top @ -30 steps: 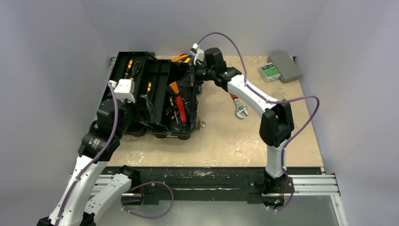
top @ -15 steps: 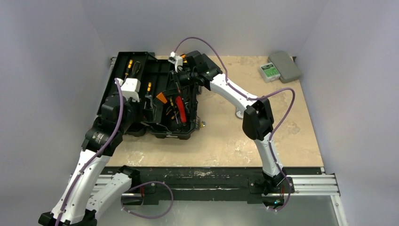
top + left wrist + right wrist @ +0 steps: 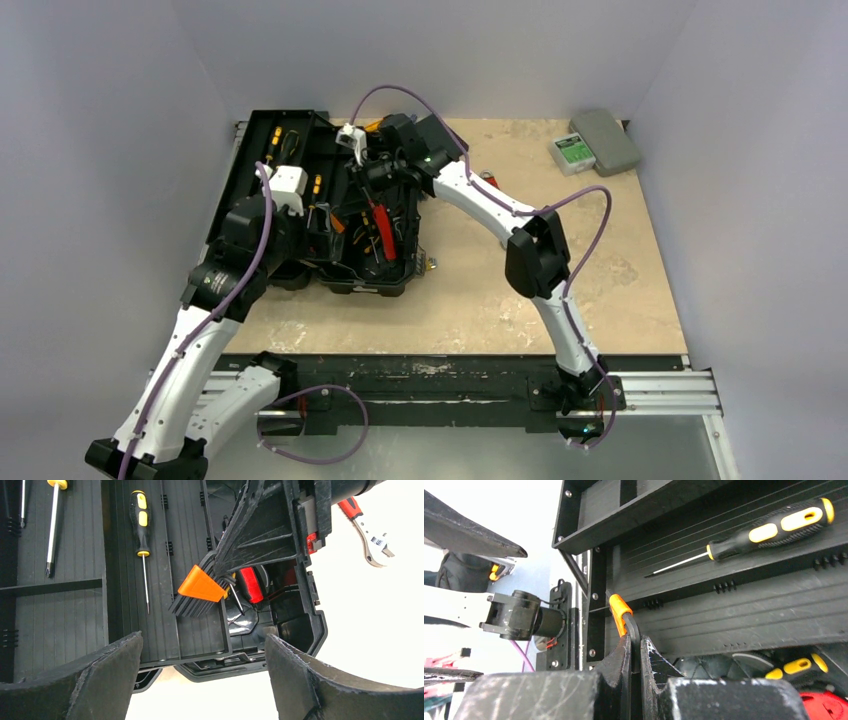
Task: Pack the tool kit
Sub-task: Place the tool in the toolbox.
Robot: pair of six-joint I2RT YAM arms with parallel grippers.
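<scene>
The black toolbox [image 3: 255,140] lies open at the table's far left, with yellow-and-black screwdrivers [image 3: 140,520] in its trays and red-handled pliers [image 3: 383,222] in its right half. My right gripper [image 3: 365,172] is shut on a set of black hex keys in an orange holder [image 3: 619,611]; the jaws [image 3: 634,647] pinch the keys. The hex key set is held tilted over the box. My left gripper [image 3: 202,640] is open and empty, above the box's near edge. A red-handled wrench [image 3: 372,532] lies on the table right of the box.
A grey case [image 3: 605,140] with a green-labelled device [image 3: 573,150] sits at the far right corner. Grey walls enclose the table on three sides. A small metal piece [image 3: 432,263] lies by the toolbox's near right corner.
My right gripper has swung left over the toolbox, carrying the hex key set with the orange holder with it. The right arm now covers most of the wrench. My left arm has shifted slightly towards the box.
</scene>
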